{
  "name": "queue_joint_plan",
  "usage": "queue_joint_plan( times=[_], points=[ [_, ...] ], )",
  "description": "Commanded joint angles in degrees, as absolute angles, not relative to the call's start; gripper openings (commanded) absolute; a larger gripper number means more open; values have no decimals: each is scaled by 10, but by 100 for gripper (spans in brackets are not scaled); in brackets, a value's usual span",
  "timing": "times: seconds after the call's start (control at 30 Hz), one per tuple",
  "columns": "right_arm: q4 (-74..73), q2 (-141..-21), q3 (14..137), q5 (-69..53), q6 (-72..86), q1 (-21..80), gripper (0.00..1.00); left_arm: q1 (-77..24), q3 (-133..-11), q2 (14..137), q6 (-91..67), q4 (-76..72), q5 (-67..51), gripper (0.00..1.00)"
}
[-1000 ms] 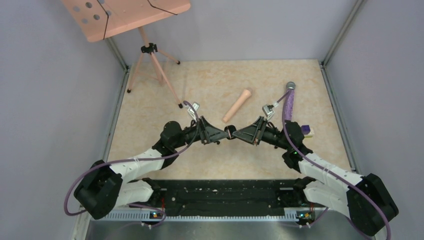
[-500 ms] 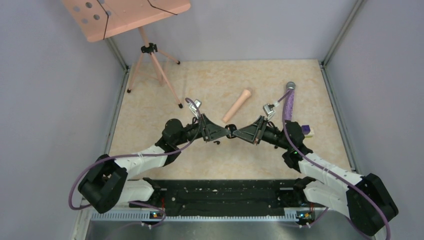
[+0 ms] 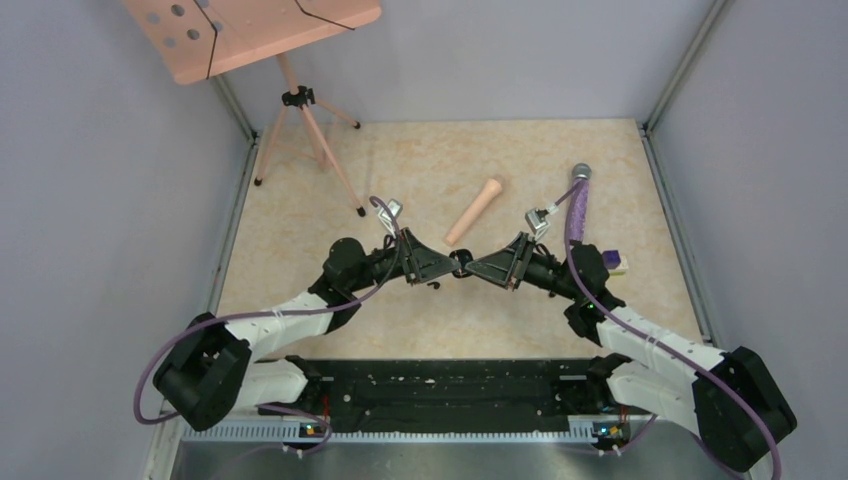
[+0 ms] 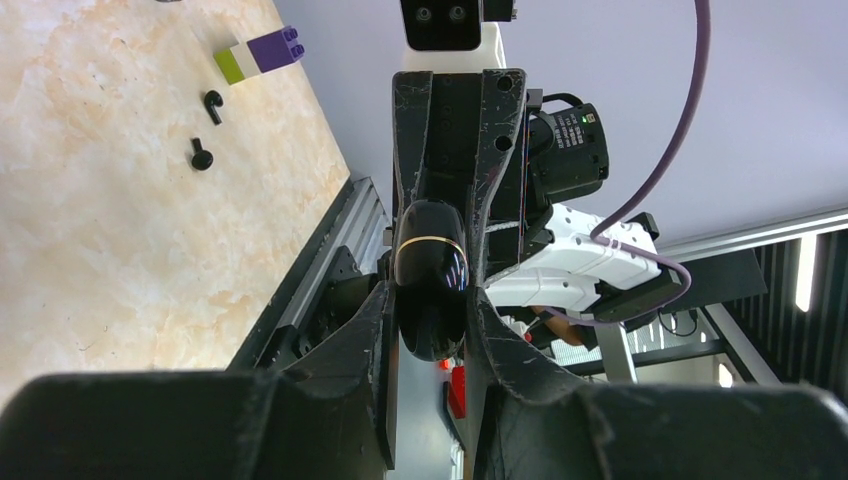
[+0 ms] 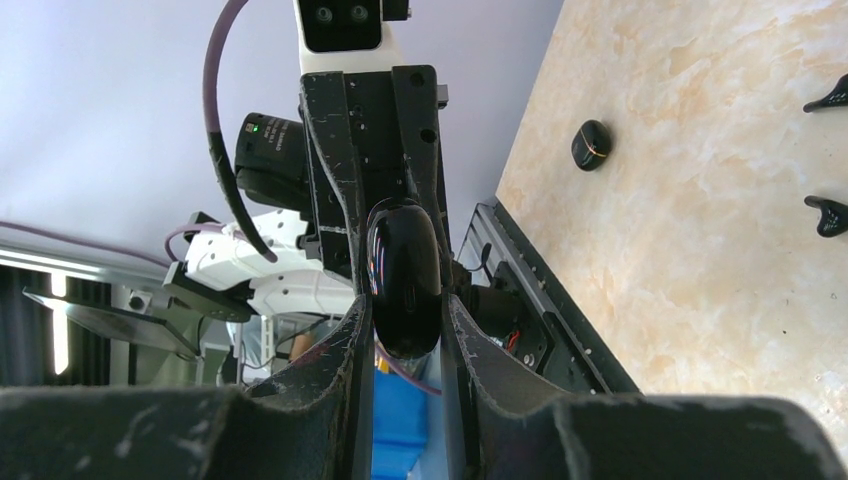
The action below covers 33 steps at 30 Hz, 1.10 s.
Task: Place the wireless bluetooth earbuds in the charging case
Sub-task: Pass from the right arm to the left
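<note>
The left arm [image 3: 290, 315] and right arm [image 3: 650, 345] are clad in white shells between black joint housings. A purple cable [image 3: 575, 215] is routed along each. The left tool [image 4: 430, 300] and right tool [image 5: 405, 300] are black and scored with pale scratches. A small green lamp [image 4: 563, 118] is lit on each wrist housing.

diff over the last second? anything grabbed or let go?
The left gripper slid right toward the right gripper and closed on the charging case, which the right gripper was already holding. Both now clamp it above the table, and nothing was let go. The right arm, the wooden peg, the purple brick and the tripod have not moved.
</note>
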State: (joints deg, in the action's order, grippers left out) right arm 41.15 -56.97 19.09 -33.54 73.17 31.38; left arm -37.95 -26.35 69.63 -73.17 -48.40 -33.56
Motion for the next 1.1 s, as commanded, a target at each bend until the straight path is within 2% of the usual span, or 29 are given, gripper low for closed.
queue_joint_plan(
  times=[0.0,0.23,0.43,0.53,0.9,1.07],
  points=[
    [387,-575,178,-302,720,304,15,-382,-276,663,-735,-542,-355,0],
    [357,-570,174,-282,712,303,15,-381,-270,653,-736,-543,-351,0],
    [328,-556,173,-265,707,301,28,-381,-265,646,-734,-539,-344,0],
    [304,-547,177,-256,699,299,31,-381,-264,644,-733,-538,-345,0],
    [275,-552,188,-257,678,296,33,-379,-267,647,-737,-539,-347,0],
    [212,-536,211,-235,644,296,36,-378,-277,645,-722,-500,-347,0]
  ],
)
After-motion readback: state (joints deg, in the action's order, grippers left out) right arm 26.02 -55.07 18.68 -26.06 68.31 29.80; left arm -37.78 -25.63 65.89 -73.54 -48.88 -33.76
